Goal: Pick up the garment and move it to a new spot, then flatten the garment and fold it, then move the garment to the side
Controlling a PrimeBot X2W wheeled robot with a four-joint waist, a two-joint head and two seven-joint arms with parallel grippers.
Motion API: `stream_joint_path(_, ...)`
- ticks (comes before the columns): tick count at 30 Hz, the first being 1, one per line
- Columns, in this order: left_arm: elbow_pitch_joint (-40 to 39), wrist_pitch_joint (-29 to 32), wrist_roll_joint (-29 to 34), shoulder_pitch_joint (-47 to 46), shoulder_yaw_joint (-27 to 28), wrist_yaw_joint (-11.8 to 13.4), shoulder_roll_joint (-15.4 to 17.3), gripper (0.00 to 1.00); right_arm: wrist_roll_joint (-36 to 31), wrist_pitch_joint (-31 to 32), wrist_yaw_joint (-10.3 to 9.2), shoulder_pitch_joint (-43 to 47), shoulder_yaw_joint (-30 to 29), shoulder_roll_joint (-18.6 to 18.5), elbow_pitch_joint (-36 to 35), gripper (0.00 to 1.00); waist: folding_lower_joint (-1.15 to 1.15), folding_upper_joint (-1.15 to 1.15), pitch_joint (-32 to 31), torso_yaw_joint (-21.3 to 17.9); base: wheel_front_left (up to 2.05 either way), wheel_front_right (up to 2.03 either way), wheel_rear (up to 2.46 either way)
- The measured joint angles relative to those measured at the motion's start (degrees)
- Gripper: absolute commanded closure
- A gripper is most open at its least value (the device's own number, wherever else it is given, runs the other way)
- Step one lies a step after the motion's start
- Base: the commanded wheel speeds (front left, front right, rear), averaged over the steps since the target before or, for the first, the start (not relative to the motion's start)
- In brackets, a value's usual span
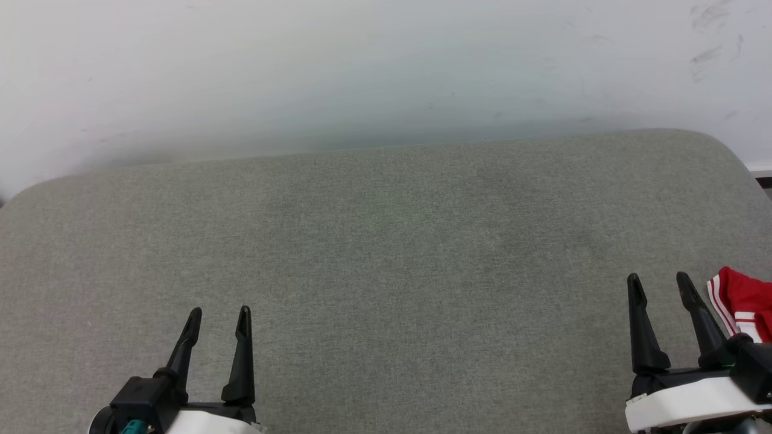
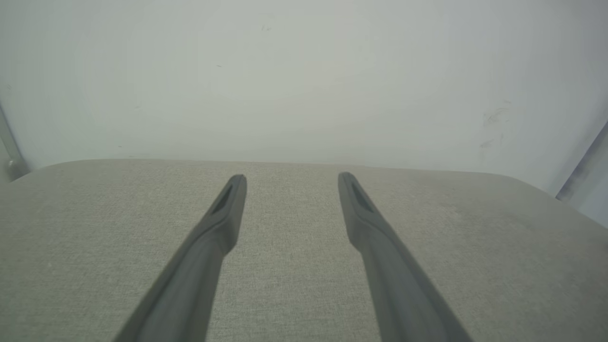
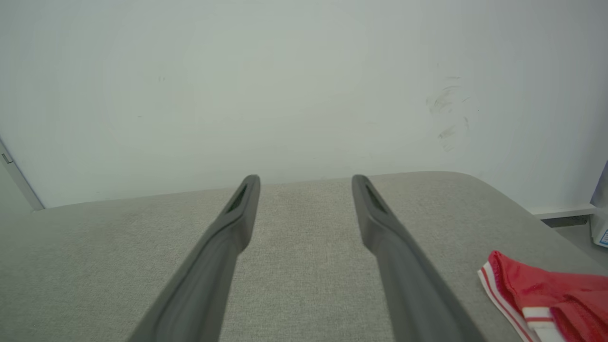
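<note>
The garment (image 1: 745,304) is a red cloth with red-and-white stripe trim, bunched at the right edge of the grey padded surface (image 1: 386,241); most of it runs out of the picture. It also lies at the lower right of the right wrist view, as the garment (image 3: 551,294). My right gripper (image 1: 659,282) stands open just left of it, apart from the cloth, nothing between its fingers. My left gripper (image 1: 219,313) is open at the lower left, far from the garment, over bare fabric. Both wrist views show spread fingers: left gripper (image 2: 292,178), right gripper (image 3: 305,179).
A pale wall (image 1: 386,72) with scuff marks rises right behind the padded surface's far edge. The surface has rounded far corners (image 1: 718,144). A strip of floor and baseboard (image 3: 565,216) shows past the right corner.
</note>
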Motion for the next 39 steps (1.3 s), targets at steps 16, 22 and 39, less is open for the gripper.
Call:
stream_joint_path(16, -0.46, 0.0, -0.02, 0.03, 1.54, -0.24, -0.29, 0.0, 0.46, -0.45, 0.0, -0.05, 0.27, 0.41, 0.08, 0.0, 0.01, 0.0, 0.05, -0.18, 0.0, 0.0, 0.0)
stream_joint_path(22, -0.26, 0.0, -0.73, 0.06, 1.53, -0.24, -0.31, 1.0, 0.46, -0.42, 0.0, 0.01, 0.34, 0.51, 0.13, 1.0, 0.01, 0.0, 0.08, -0.24, 0.0, 0.0, 0.0)
stream_joint_path(39, 4.09, 3.31, -14.95, -0.35, 1.52, -0.24, -0.23, 1.0, 14.73, 2.44, 0.0, 0.09, 0.27, 0.64, 4.28, 1.0, 0.01, 0.0, 0.02, 0.03, 0.0, 0.0, 0.0)
